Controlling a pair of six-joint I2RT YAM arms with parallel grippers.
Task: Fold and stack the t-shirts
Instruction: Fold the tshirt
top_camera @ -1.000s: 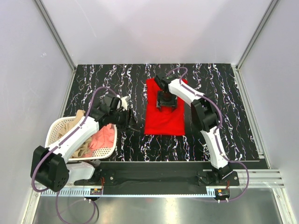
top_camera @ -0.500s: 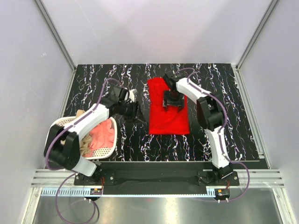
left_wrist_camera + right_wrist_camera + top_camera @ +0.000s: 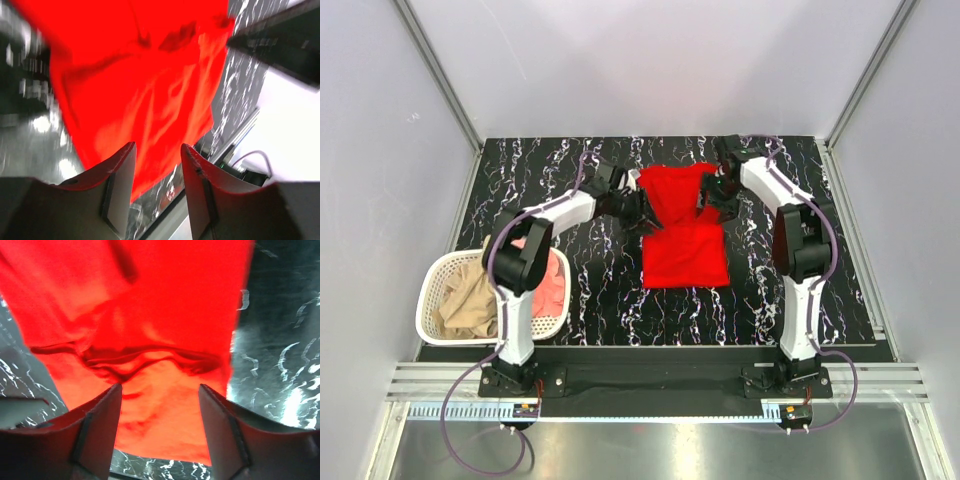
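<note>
We see the red t-shirt (image 3: 685, 250) lying on the counter (image 3: 580, 300), its far part rumpled. The left claw (image 3: 638, 205) sits at the middle of the shirt's left edge and the right claw (image 3: 708, 197) at the middle of its right edge, both with fingers spread. Well left of the shirt, the white basket (image 3: 424, 310) holds a tan garment (image 3: 470, 300) and a pink garment (image 3: 555, 285).

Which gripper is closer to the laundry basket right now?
Left. The left gripper is at the middle of the left edge of the red t-shirt, on the side of the laundry basket; the right gripper is at the middle of the right edge, farther away.

Black marbled table (image 3: 590, 295) enclosed by plain white walls (image 3: 650, 70).
</note>
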